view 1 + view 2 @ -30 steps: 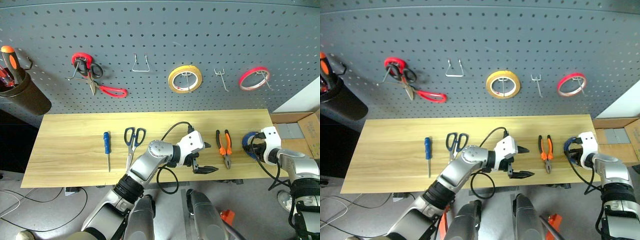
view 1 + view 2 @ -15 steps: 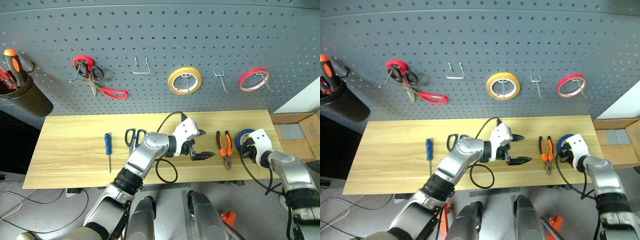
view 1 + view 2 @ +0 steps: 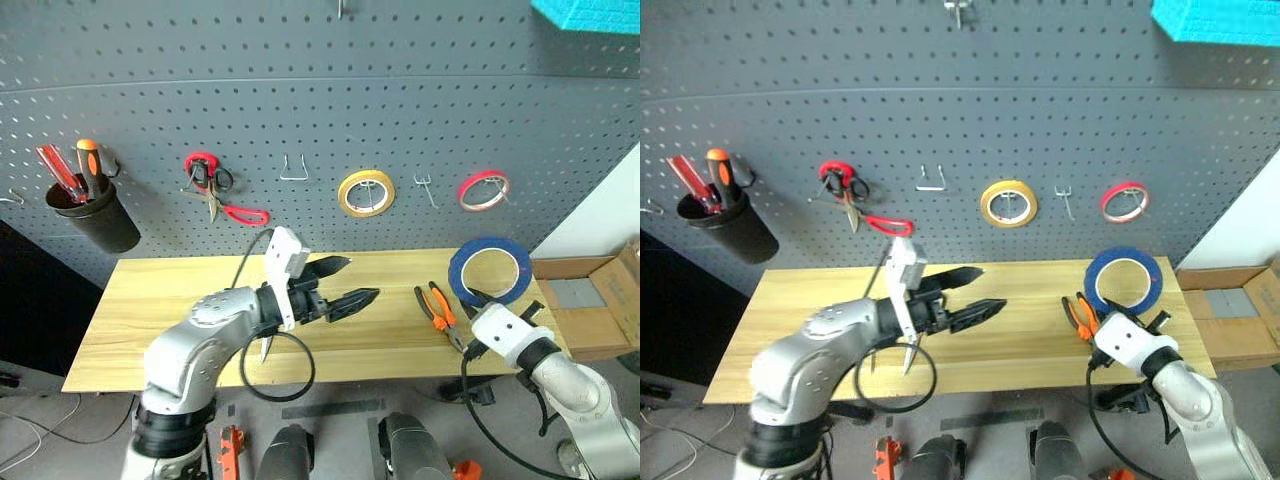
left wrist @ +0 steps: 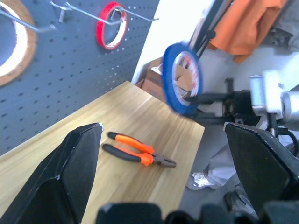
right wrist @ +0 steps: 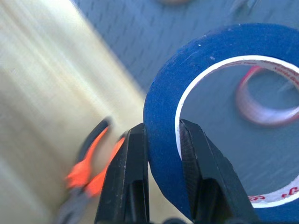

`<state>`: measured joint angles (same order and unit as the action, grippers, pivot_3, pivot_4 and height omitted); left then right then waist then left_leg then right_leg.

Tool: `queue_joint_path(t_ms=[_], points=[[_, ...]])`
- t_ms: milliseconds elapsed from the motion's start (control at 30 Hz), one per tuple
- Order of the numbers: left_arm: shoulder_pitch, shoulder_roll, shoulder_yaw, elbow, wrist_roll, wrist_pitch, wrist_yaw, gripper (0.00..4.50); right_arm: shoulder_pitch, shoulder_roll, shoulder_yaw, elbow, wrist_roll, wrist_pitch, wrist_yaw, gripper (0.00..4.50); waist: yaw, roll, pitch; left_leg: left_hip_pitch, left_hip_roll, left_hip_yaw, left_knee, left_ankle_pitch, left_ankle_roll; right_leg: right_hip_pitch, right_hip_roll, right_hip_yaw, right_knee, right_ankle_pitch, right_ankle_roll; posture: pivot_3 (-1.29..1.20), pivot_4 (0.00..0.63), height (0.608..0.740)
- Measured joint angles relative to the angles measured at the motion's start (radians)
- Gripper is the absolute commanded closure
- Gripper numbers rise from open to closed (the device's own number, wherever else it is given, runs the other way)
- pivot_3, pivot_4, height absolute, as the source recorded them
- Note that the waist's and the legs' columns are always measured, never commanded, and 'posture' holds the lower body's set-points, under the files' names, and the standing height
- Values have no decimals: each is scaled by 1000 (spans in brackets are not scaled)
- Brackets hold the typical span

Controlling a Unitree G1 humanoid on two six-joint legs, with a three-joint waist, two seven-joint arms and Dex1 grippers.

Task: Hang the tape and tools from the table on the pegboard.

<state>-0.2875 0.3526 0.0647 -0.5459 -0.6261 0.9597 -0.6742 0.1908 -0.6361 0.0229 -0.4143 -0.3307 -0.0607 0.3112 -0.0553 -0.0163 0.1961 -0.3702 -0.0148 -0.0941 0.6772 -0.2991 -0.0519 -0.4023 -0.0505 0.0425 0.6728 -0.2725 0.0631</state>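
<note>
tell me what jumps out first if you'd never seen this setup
The thin blue tape roll stands out first, held upright above the right end of the long light wooden table with the right gripper shut on its band. Next comes the left gripper, jaws wide open and empty, over the table's middle. Behind them, the dark grey perforated pegboard carries a yellow tape roll and a red tape roll on hooks.

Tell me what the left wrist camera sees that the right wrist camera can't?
Left wrist view alone: the open left claw and the other arm holding the blue tape.

Right wrist view alone: the right claw pinching that tape's rim up close.

Both: blue tape, orange pliers on the table, red tape on the pegboard.
</note>
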Motion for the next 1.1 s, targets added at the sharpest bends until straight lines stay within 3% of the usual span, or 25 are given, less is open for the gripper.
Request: queue_joint_path(t_ms=[100,233,433,667,1033,1100], points=[[-33,-6,12,10,-12,3,46,0,-105,11,42,79,-27,-114,-17,4096,-1,-5,-12,13,0,-2,0,-1,4,16,1,-1,-4,0,4,-67,64,740],[-109,-13,-33,89,19,-55,64,0,-311,49,104,289,-23,-208,-1,4096,-2,-7,-25,16,2,-2,0,1,6,23,4,0,-15,10,2,-69,57,740],[-159,-46,-113,136,37,-110,72,0,-518,111,112,607,132,-207,116,4096,0,-3,-40,7,2,-2,-1,3,3,14,4,1,-15,12,-1,-65,55,740],[-160,-46,-129,159,39,-138,74,0,-601,107,97,744,231,-187,220,4096,-1,-2,-41,7,3,2,-10,3,2,9,4,3,-17,11,-2,-55,52,740],[-155,-40,-143,159,48,-162,75,0,-535,116,75,673,271,-103,236,402,-1,0,-51,8,3,3,-9,3,3,9,4,3,-15,11,-2,-57,63,740],[-144,-37,-161,158,61,-171,75,0,-489,123,71,616,273,-65,227,30,-1,1,-53,8,3,3,-10,3,3,9,4,4,-15,11,-2,-56,76,740]])
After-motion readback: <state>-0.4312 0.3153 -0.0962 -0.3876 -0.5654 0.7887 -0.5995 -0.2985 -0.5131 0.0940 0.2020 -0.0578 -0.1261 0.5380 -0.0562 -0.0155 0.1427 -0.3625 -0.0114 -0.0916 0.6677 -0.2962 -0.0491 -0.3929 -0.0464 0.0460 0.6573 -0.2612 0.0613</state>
